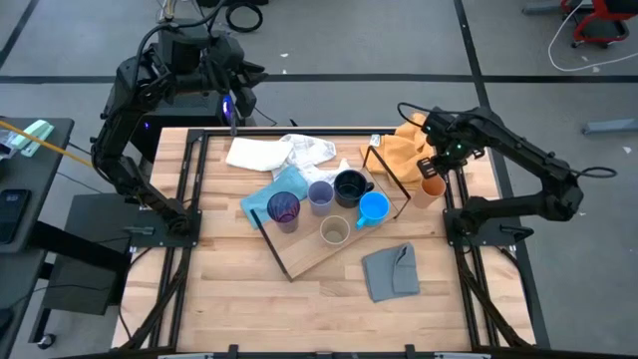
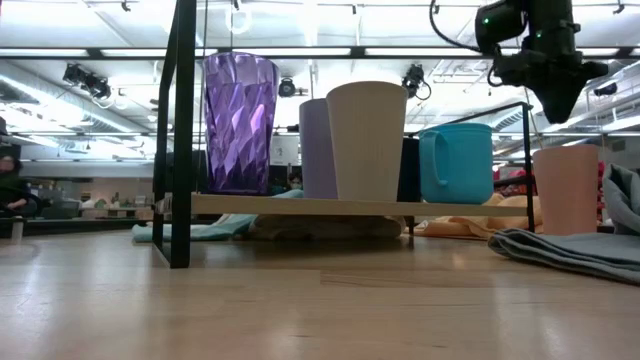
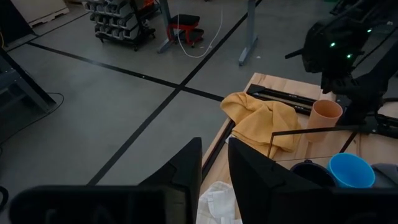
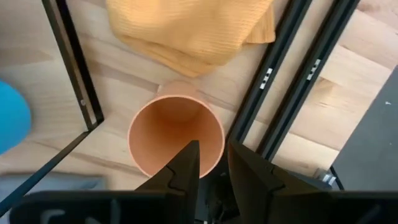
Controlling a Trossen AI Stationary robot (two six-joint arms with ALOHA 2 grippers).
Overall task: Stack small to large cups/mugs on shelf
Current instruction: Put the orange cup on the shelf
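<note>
The beige cup [image 1: 334, 231], blue mug [image 1: 373, 208] and purple tumbler [image 1: 283, 208] stood on the shelf [image 1: 309, 257]. The orange cup [image 4: 176, 134] stood just off it. The right gripper [image 4: 211, 163] hung above its rim, jaws a little apart, holding nothing. It should pinch the rim squarely, I think. The left gripper [image 3: 214, 163] waited far back, holding nothing.

The grey floor [image 1: 329, 40] carries dark lines. A red-based chair [image 3: 185, 28] stands near a metal cart [image 3: 118, 22]. Long ceiling lights [image 2: 90, 45] run over the hall.
</note>
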